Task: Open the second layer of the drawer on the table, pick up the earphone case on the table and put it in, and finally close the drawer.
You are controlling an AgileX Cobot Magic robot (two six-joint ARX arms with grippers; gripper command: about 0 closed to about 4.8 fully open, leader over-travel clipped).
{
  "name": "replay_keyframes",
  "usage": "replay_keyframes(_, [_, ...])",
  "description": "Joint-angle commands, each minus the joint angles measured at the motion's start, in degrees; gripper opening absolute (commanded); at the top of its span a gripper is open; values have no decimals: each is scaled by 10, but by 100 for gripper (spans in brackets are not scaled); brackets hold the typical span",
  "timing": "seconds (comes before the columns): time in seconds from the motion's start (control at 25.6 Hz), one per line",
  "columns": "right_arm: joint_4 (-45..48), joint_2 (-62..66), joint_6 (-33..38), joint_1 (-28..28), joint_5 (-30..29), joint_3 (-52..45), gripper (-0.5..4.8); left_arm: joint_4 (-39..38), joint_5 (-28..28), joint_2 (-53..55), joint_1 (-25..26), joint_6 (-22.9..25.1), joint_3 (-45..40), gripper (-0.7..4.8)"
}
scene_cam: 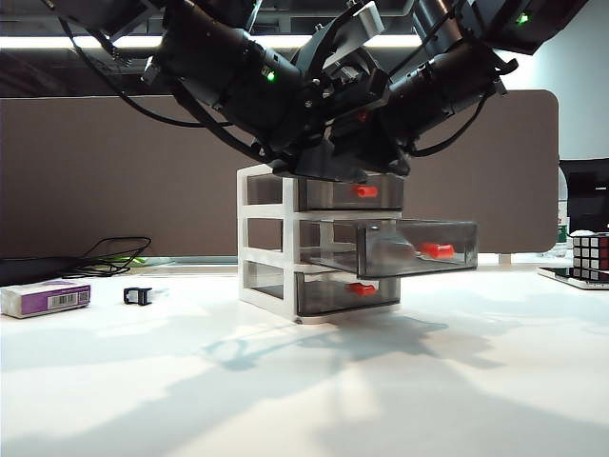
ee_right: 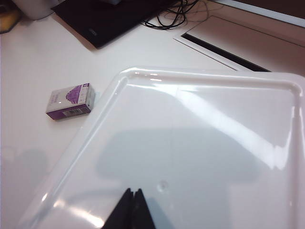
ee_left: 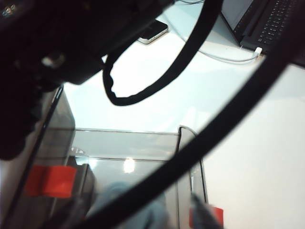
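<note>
The exterior view shows the second layer (scene_cam: 404,248) pulled out with the earphone case (scene_cam: 392,252) lying inside. Only the right wrist view shows the right gripper (ee_right: 132,194) clenched over the drawer (ee_right: 200,143) top. The left gripper is released.

Both grippers high (right gripper (ee_right: 131,198) jaws together)

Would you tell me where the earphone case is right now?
In the exterior view, the earphone case lies inside the pulled-out second layer, behind its red-orange handle.
</note>
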Motion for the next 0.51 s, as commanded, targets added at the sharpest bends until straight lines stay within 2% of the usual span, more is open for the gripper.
replay_keyframes(0.04, [-70,12,9,0,17,-11,-5,7,-9,-1,0,2,1,307])
replay_keyframes(0.12, [-69,12,8,1,15,-11,-5,-3,-7,-7,-5,-14,2,301])
replay_keyframes(0.2, [-68,12,9,1,15,-11,-5,-46,-9,-28,-21,-2,1,209])
replay_keyframes(0.23, [-69,12,9,1,15,-11,-5,-82,-14,-45,-43,20,1,157])
replay_keyframes(0.35, [-69,12,9,1,15,-11,-5,-100,-27,-61,-88,39,1,97])
replay_keyframes(0.43, [-70,12,9,1,8,-11,-5,-99,-33,-57,-112,38,1,-8])
replay_keyframes(0.51, [-72,12,9,1,6,-11,-5,-95,-49,-42,-121,35,1,-6])
